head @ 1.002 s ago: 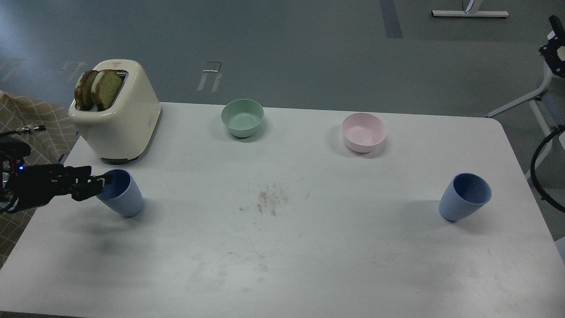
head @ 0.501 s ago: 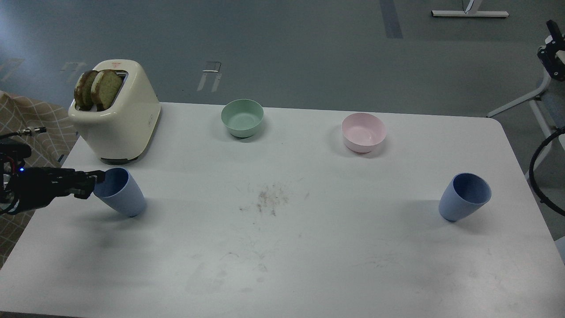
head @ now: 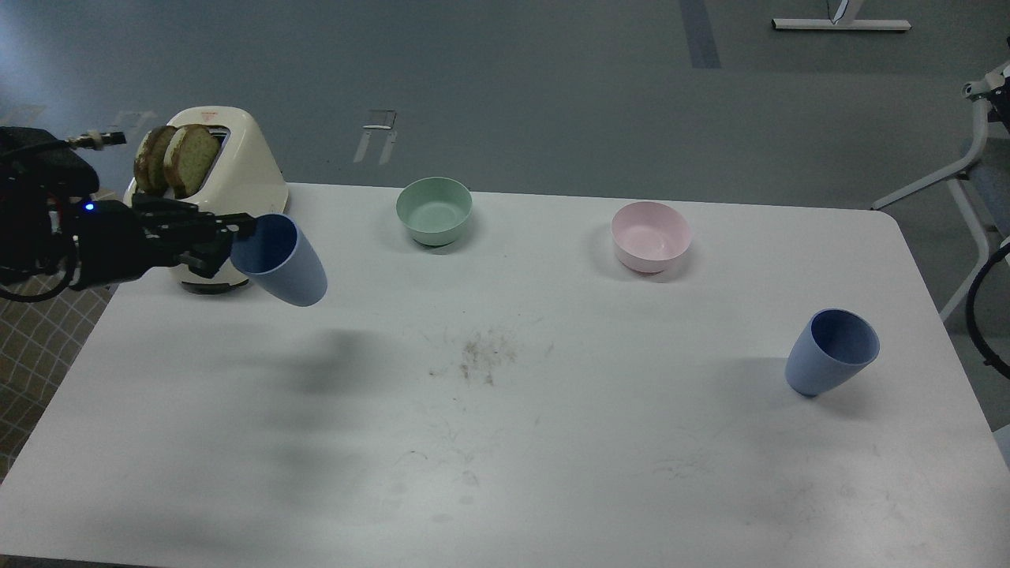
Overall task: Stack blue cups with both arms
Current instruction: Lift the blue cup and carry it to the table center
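My left gripper (head: 233,239) comes in from the left and is shut on the rim of one pale-blue cup (head: 286,263). It holds the cup tilted in the air above the table's left part, in front of the toaster. The second blue cup (head: 830,352) stands on the table at the right, well apart from it. My right gripper is out of view; only a black cable loop (head: 978,312) shows at the right edge.
A cream toaster (head: 237,177) with two bread slices stands at the back left, behind the held cup. A mint-green bowl (head: 433,209) and a pink bowl (head: 650,235) sit at the back of the white table (head: 505,442). Scuff marks show mid-table.
My left gripper has lifted the left cup off the table and carried it up and to the right. The right cup has not moved.
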